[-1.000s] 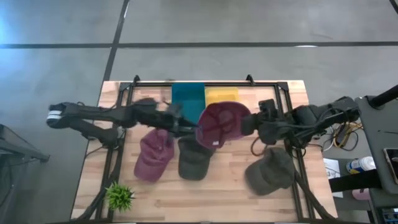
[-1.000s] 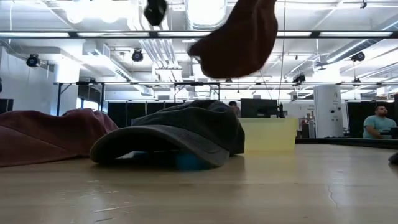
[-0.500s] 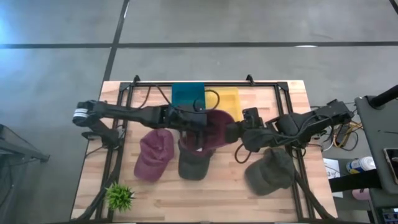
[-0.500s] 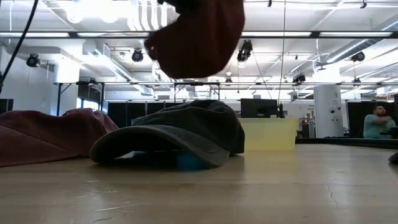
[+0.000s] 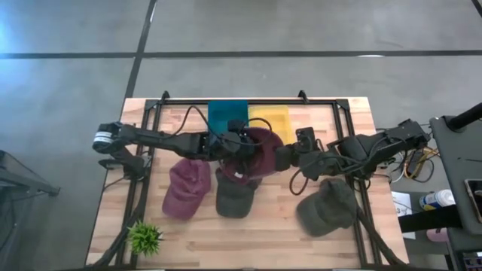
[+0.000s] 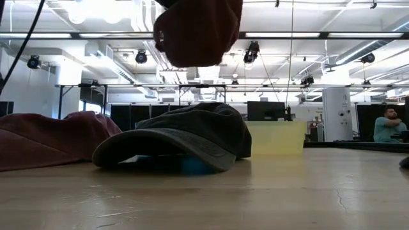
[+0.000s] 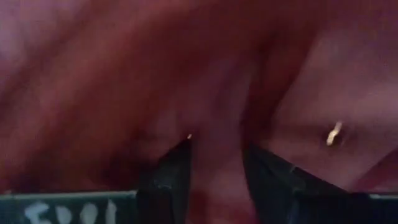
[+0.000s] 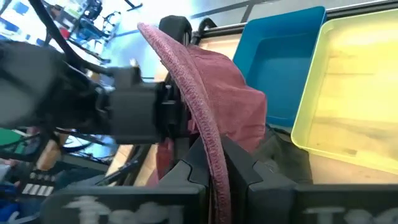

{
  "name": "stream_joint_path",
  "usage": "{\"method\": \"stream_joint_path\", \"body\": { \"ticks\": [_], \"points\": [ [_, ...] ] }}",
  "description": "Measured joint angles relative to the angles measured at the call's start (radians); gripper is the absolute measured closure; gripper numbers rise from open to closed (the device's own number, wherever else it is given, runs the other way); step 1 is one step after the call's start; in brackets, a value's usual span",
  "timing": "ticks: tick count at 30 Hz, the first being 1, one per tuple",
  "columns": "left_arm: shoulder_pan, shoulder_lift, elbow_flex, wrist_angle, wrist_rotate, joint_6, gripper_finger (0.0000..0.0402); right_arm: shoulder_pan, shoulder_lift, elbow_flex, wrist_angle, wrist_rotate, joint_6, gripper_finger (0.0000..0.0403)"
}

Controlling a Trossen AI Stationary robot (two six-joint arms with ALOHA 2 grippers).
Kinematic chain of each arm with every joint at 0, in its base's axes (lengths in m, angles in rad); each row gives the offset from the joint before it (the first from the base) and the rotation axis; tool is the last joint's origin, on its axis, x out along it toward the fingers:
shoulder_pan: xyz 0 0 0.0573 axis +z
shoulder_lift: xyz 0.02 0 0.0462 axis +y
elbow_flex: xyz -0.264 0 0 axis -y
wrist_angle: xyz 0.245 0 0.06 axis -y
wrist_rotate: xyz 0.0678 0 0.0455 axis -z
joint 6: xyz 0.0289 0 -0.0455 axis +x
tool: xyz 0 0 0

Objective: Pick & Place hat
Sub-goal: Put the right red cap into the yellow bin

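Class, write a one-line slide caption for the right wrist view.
Right gripper pinches the maroon hat by its brim as the left gripper meets it, with blue bin and yellow bin beyond.

I see maroon cloth of the hat [image 7: 205, 81] filling almost the whole picture, very close and blurred. At the lower edge my left tool [image 7: 214, 180] shows two dark fingers [image 7: 171, 177], standing apart, with a fold of the cloth between them. A small bright speck [image 7: 334, 132] sits on the cloth.
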Motion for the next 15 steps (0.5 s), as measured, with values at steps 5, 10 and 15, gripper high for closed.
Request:
{"method": "stream_joint_path", "body": {
  "ticks": [5,10,15],
  "points": [
    [-0.015,-0.018,0.004,-0.028,-0.073,0.025,0.0259,0.006,-0.042,0.002,-0.058,0.033,-0.01,0.039],
    [-0.069,-0.092,0.013,-0.026,-0.071,0.021,0.0259,0.007,-0.068,0.003,-0.25,0.044,0.082,0.039],
    [-0.111,-0.176,0.013,-0.075,-0.065,-0.007,0.0259,0.015,-0.092,-0.002,-0.293,0.045,0.092,0.039]
  ]
}}
